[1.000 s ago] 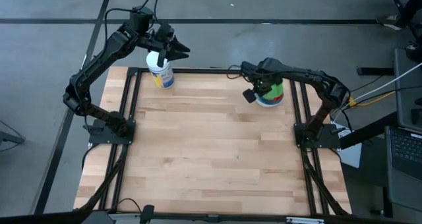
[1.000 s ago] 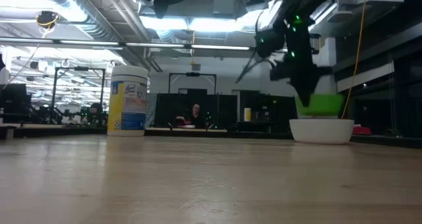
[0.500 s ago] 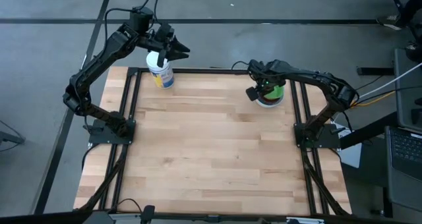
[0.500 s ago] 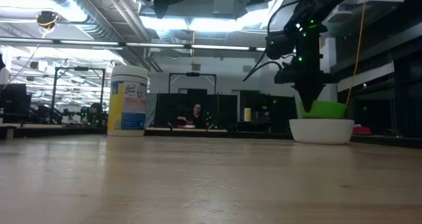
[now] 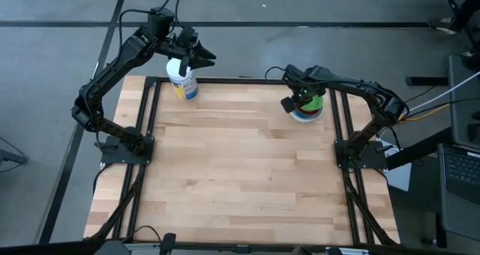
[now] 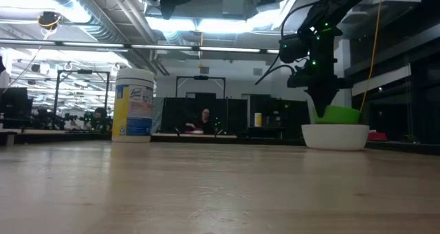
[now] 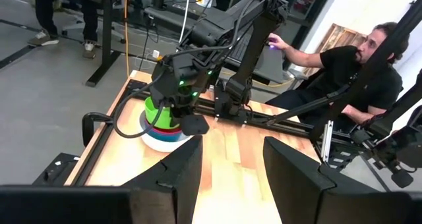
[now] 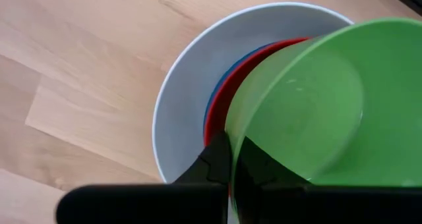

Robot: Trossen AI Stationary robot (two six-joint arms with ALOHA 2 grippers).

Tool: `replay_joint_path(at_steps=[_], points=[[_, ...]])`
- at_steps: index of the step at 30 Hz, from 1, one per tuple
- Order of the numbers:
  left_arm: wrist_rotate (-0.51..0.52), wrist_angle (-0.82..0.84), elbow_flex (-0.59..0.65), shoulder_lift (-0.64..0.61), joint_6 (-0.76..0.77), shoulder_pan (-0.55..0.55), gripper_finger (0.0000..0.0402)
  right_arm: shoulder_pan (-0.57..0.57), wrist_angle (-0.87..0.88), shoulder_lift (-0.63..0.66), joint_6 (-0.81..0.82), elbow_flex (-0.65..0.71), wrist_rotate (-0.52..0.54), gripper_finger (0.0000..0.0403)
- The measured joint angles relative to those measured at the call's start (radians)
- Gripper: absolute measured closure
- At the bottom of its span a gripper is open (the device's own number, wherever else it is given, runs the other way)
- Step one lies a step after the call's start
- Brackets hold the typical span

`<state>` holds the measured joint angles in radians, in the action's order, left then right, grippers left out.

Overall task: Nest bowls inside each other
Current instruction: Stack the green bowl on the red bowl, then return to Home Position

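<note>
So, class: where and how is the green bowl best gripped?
By its thin rim, from above: the green bowl sits tilted in the stack inside the white bowl, lower wall hidden, upper wall and rim free. The right gripper is pinching it so.

- High view: overhead, facing straight down; takes in the whole table point(image 5: 240, 172) and both arms from well above.
- Low view: at table-top height, facing level across the boards into the room; the bowl stack point(image 6: 336, 129) sits at 3 o'clock, the white-lidded container point(image 6: 133, 104) at 9 o'clock.
- Left wrist view: raised, looking down across the table past its own fingers point(image 7: 290, 165) to the far stack point(image 7: 161, 125) and a seated person point(image 7: 343, 69).
- Right wrist view: very near, looking down into the green bowl point(image 8: 330, 112) and white bowl point(image 8: 178, 112).
- Shared: all four views show the stack.
</note>
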<state>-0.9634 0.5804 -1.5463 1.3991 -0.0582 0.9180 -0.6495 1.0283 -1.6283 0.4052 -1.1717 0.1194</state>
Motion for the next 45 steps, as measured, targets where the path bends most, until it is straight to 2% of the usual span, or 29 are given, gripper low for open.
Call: replay_joint_path(at_steps=[9, 23, 29, 32, 35, 38, 42, 45], points=[[0.0, 0.0, 0.0, 0.0, -0.008, 0.0, 0.0245, -0.004, -0.007, 0.0, -0.029, 0.0, -0.007, 0.0394], [0.001, 0.0, 0.0, 0.0, -0.016, 0.0, 0.0245, -0.004, -0.024, 0.0, -0.077, 0.0, -0.03, 0.0239], [0.001, 0.0, 0.0, 0.0, -0.016, 0.0, 0.0245, -0.004, -0.025, 0.0, -0.072, 0.0, -0.028, 0.0218], [0.001, -0.001, 0.0, 0.0, -0.02, 0.0, 0.0245, 0.002, -0.044, 0.019, -0.047, 0.0, -0.082, 0.0222], [0.002, -0.009, 0.0, 0.0, -0.039, 0.0, 0.0245, 0.025, -0.175, 0.067, -0.019, 0.0, -0.175, 0.0233], [0.004, -0.059, 0.0, 0.0, -0.042, 0.0, 0.0245, 0.061, -0.446, 0.149, -0.001, 0.0, -0.24, 0.0245], [-0.002, -0.198, 0.0, 0.0, 0.051, -0.016, 0.0245, 0.089, -0.82, 0.249, 0.054, 0.0, -0.31, 0.0259], [0.001, -0.308, 0.0, 0.0, 0.134, -0.047, 0.0245, 0.109, -1.027, 0.296, 0.088, 0.0, -0.387, 0.0267]])
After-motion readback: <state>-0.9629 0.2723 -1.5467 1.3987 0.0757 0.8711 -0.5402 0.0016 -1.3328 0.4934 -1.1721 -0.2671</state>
